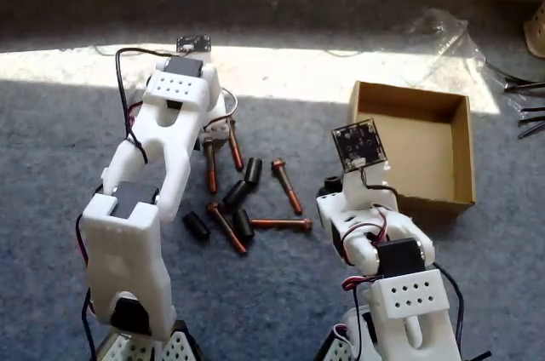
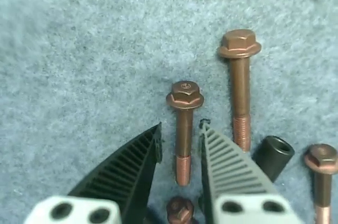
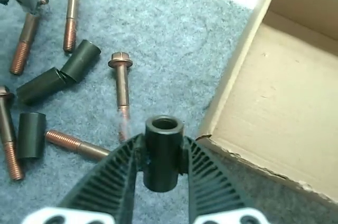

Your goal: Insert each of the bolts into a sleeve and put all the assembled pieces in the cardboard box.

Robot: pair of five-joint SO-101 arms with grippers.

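My left gripper is open low over the grey carpet, its fingers on either side of a copper bolt. A longer bolt and a black sleeve lie just beside it. In the high view this gripper is at the left end of the scattered bolts and sleeves. My right gripper is shut on an upright black sleeve, hollow end up, near the corner of the cardboard box. The box holds nothing.
Several loose bolts and four sleeves lie on the carpet between the two arms. A crumpled clear plastic bag lies behind the box. Dark tools stick in from the right edge.
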